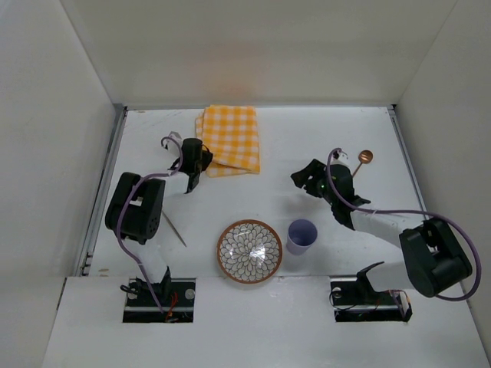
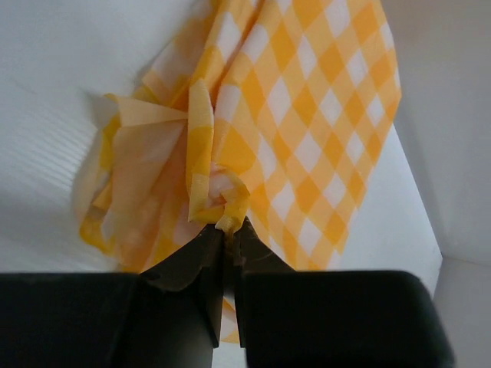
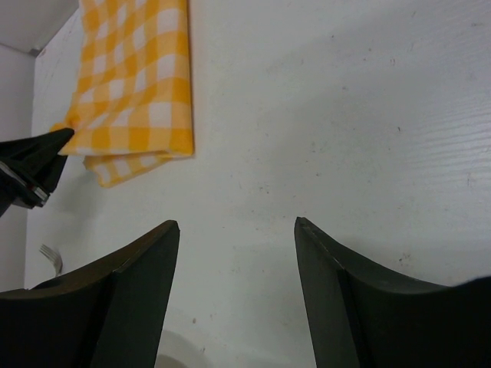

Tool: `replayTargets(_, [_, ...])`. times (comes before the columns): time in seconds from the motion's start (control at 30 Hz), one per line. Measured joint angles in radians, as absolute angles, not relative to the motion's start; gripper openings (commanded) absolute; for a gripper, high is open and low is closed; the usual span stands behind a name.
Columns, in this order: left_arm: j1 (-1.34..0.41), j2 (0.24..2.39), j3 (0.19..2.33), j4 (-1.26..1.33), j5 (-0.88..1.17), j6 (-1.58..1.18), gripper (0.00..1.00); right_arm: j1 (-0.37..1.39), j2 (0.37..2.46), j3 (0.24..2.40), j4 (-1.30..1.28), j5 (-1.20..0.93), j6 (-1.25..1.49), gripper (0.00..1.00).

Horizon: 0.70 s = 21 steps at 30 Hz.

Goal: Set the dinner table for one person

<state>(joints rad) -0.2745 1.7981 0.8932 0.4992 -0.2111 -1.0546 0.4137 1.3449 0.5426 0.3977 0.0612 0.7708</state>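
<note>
Left gripper clenched on cloth corner, I confirm via wrist view; right gripper released over counter; plate overhead and at right wrist view's edge, cup overhead only.

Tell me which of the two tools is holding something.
The left tool: its jaws are pinched shut on a bunched edge of the yellow-checked cloth. The right tool stands open above the dinner table, holding nothing.

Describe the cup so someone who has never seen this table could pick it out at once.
Look at the white dinner table, toward the middle of its near edge, where a wide flower-patterned bowl sits. The cup stands just right of that bowl: small, plain lavender, the only unpatterned dish there.
</note>
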Motion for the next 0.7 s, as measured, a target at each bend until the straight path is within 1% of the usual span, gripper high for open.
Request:
replayTargets(0.1, [-0.314, 1.796, 0.943, 0.479, -0.207, -1.037, 0.01, 0.414, 1.351, 0.544, 0.397, 0.050, 0.771, 0.69])
replayTargets(0.3, [-0.434, 1.777, 1.074, 0.441, -0.199, -1.017, 0.00, 0.414, 1.356, 0.544, 0.397, 0.031, 0.771, 0.75])
replayTargets(0.4, [-0.501, 1.788, 1.209, 0.393, -0.194, -1.008, 0.00, 0.414, 1.372, 0.557, 0.398, 0.004, 0.770, 0.78])
replayTargets(0.57, [-0.596, 1.835, 1.493, 0.333, -0.181, -0.983, 0.00, 0.413, 1.434, 0.582, 0.406, -0.035, 0.767, 0.81])
replayTargets(0.7, [-0.650, 1.836, 1.600, 0.324, -0.175, -0.961, 0.00, 0.397, 1.481, 0.596, 0.414, -0.059, 0.775, 0.82])
